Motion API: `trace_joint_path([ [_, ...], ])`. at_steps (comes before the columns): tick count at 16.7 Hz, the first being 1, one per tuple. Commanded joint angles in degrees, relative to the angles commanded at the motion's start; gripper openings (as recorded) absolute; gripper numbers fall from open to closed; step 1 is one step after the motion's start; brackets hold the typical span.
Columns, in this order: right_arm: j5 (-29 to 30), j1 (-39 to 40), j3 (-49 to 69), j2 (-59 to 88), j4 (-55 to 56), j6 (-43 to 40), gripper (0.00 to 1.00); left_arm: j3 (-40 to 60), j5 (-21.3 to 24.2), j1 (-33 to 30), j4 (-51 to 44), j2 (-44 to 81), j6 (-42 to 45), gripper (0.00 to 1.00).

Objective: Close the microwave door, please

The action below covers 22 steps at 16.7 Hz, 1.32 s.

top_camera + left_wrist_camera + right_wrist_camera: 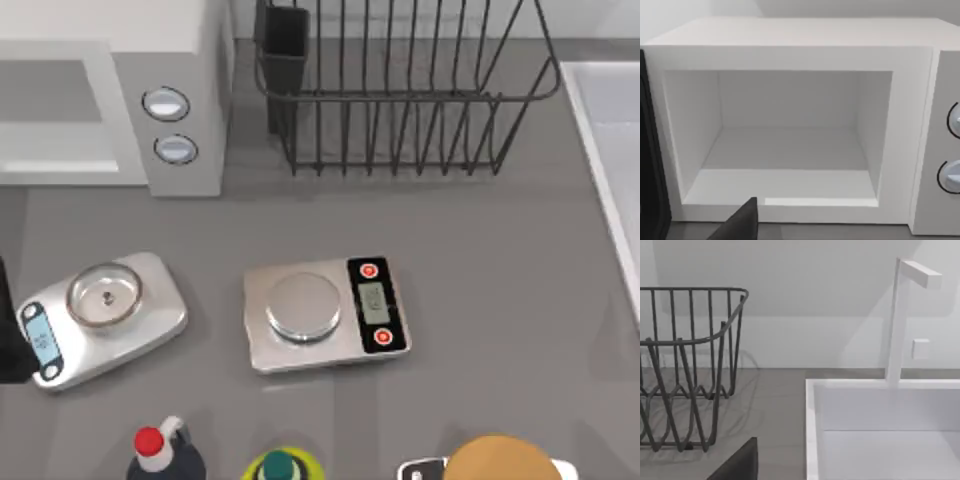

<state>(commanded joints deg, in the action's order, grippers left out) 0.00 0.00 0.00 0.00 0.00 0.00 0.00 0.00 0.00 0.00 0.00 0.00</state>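
At the near edge of the grey worktop (pixel 480 260) stand a red-capped bottle (pixel 150 443), a green-capped bottle (pixel 278 467) and a round tan thing (pixel 497 462). Behind them sit two silver scales: one with a round dish (pixel 105 295) towards the left, angled, and one with red buttons (pixel 325 315) near the middle. A dark part of the left arm (pixel 10 340) shows at the far left edge, just beside the angled scale; whether the left pincer is apart or together cannot be told, and the same goes for the right pincer. Farther back, a black wire rack (pixel 400 90) stands right of centre, with a white sink (pixel 880 440) and its tap (pixel 897 315) to its right. At the back left is the microwave (pixel 120 90), its cavity (pixel 790 135) standing open and two knobs (pixel 166 104) on its grey front panel. A dark upright edge (pixel 650 165) stands beside the cavity's open side, likely the microwave door swung wide, though that cannot be told for sure.
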Motion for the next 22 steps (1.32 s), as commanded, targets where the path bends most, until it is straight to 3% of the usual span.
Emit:
trace_joint_path([
  [1,0.00,0.00,0.00,0.00,0.00,0.00,1.00,0.00,0.00,0.00,0.00,0.00,0.00,1.00],
  [14,0.00,0.00,0.00,0.00,0.00,0.00,1.00,0.00,0.00,0.00,0.00,0.00,0.00,0.02],
  [22,0.00,0.00,0.00,0.00,0.00,0.00,1.00,0.00,0.00,0.00,0.00,0.00,0.00,0.00],
])
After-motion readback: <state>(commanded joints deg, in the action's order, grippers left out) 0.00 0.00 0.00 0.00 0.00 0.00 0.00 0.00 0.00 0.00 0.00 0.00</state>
